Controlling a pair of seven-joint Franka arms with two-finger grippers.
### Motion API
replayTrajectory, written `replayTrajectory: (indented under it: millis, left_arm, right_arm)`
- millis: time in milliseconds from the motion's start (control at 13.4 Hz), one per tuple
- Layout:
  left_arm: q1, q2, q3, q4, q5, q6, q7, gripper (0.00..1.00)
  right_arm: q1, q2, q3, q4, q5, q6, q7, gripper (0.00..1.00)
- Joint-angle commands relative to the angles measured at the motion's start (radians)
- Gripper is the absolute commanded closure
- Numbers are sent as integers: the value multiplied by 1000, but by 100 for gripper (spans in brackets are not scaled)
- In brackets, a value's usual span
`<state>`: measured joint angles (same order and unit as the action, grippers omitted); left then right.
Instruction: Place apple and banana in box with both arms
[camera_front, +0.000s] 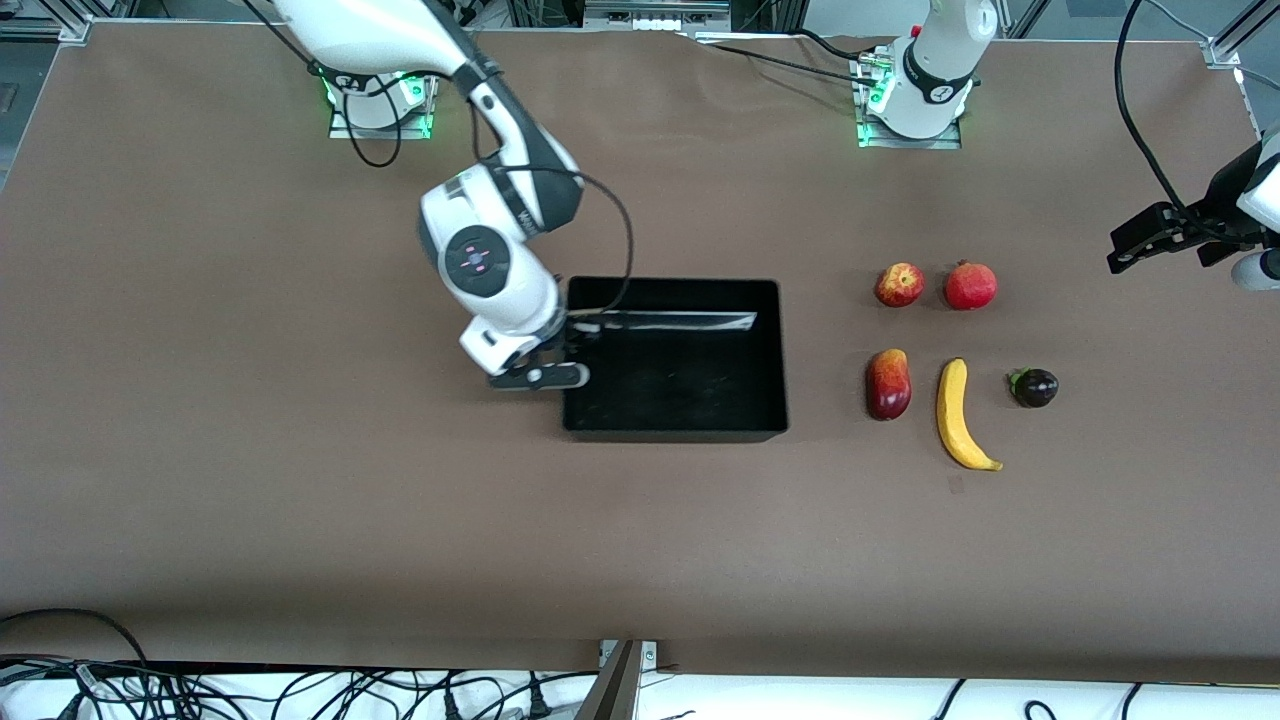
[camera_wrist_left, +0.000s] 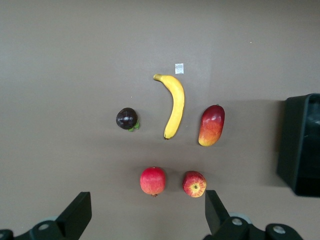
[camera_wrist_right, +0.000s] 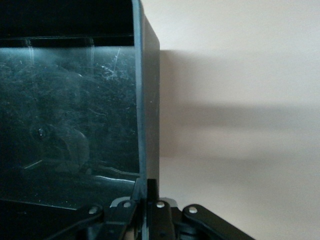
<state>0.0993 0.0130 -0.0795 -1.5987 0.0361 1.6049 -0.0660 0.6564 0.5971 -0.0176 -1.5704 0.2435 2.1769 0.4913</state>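
The black box (camera_front: 675, 432) sits mid-table. My right gripper (camera_front: 570, 362) is shut on the box's wall at the end toward the right arm; the right wrist view shows the jaws clamped on this wall (camera_wrist_right: 148, 100) at the gripper (camera_wrist_right: 148, 200). The apple (camera_front: 899, 285) and the banana (camera_front: 958, 415) lie on the table toward the left arm's end, the banana nearer the front camera. My left gripper (camera_front: 1130, 250) hangs open and empty, high over the table at the left arm's end. Its wrist view (camera_wrist_left: 147, 200) shows the apple (camera_wrist_left: 194, 183), the banana (camera_wrist_left: 174, 105) and the box (camera_wrist_left: 300, 145).
A uniformly red round fruit (camera_front: 970, 286) lies beside the apple. An elongated red-and-yellow fruit (camera_front: 888, 384) lies between the banana and the box. A small dark purple fruit (camera_front: 1035, 387) lies beside the banana toward the left arm's end.
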Motion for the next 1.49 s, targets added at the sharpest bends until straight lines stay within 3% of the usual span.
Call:
replayTrajectory:
  millis: [0, 223, 298, 372, 595, 819, 1042, 1265, 1414]
  left_arm:
    - [13, 1, -3, 3, -13, -5, 0, 0]
    - [13, 4, -3, 5, -12, -3, 0, 0]
    - [13, 5, -3, 5, -4, 1, 0, 0]
    - [14, 16, -2, 9, -2, 1, 0, 0]
    - [36, 19, -2, 13, -13, 3, -1, 0]
    - [30, 42, -9, 19, -9, 1, -3, 0]
    - [26, 62, -13, 51, 2, 3, 6, 0]
    - [19, 113, -20, 56, 94, 3, 21, 0]
    - [17, 114, -22, 57, 78, 3, 25, 0]
  right_arm:
    - [70, 41, -8, 42, 95, 75, 77, 100]
    - [143, 72, -8, 44, 93, 118, 118, 100]
    - [146, 78, -10, 44, 92, 119, 124, 42]
    - [147, 79, -10, 44, 86, 120, 122, 0]
    - [118, 23, -39, 46, 83, 60, 108, 0]
    - [117, -91, -189, 46, -8, -115, 45, 0]
    - [117, -183, -367, 46, -12, -300, -148, 0]
    - [117, -261, -568, 46, -10, -490, -347, 0]
    - [115, -301, -687, 47, -10, -618, -481, 0]
